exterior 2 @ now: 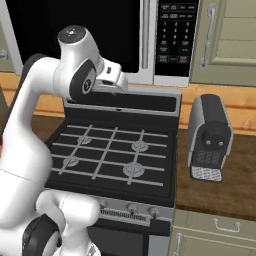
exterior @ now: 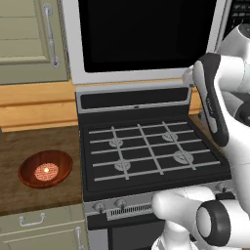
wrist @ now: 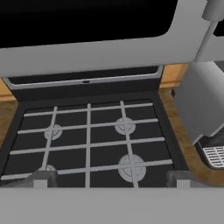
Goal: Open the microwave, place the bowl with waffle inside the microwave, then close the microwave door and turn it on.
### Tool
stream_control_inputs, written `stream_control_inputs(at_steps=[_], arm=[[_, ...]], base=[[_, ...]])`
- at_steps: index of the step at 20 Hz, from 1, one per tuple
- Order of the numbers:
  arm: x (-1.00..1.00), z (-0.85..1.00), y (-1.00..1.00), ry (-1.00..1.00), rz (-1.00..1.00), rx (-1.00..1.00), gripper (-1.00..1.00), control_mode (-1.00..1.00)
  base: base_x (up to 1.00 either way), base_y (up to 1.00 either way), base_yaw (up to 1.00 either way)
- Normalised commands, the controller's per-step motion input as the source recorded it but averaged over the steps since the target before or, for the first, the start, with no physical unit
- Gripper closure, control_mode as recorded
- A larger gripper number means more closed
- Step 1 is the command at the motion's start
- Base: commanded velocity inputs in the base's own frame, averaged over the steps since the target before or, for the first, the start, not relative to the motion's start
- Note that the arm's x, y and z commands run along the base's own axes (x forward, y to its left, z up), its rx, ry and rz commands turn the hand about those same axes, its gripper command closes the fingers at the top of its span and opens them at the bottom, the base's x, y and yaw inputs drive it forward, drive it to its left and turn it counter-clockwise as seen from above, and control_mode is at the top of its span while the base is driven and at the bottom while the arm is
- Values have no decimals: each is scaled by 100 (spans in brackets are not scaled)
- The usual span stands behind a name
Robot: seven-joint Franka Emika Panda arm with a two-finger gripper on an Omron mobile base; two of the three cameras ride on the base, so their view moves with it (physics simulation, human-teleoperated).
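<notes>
Kitchen: gas stove [exterior: 146, 146] centre, wooden table [exterior: 29, 141] either side. Microwave [exterior: 146, 34] above stove, microwave door [exterior 2: 75, 35] shut, bar handle [exterior 2: 145, 35] beside keypad [exterior 2: 176, 35]. Bowl [exterior: 45, 169] with waffle [exterior: 46, 171] on table left of stove. Fingers [wrist: 111, 180] spread wide, holding nothing, high over burners. Judgement: raise hand to handle, grip mid-bar squarely, pull along door's arc. Coffee machine [exterior 2: 210, 137] right, keep clear.

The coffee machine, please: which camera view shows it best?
The right base view: the coffee machine stands whole on the counter right of the stove, its front facing the camera. The hand view catches only a blurred part of it at the right edge.
</notes>
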Motion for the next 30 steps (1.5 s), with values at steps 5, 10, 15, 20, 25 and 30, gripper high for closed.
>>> stream_control_inputs(at_steps=[5, 10, 15, 20, 25, 30], arm=[[6, 65, -38, -9, -24, -11, -100, -100], [0, 44, -35, -22, -17, 0, -100, -100], [5, 5, -12, -23, -7, 0, -100, -100], [17, 0, -14, -13, 1, 0, -100, -100], [20, 0, -37, -6, 9, 0, -100, -100], [20, 0, -27, -1, 8, 1, -100, -100]], base=[[0, 0, 0], [0, 0, 0], [0, 0, 0], [0, 0, 0], [0, 0, 0], [0, 0, 0]])
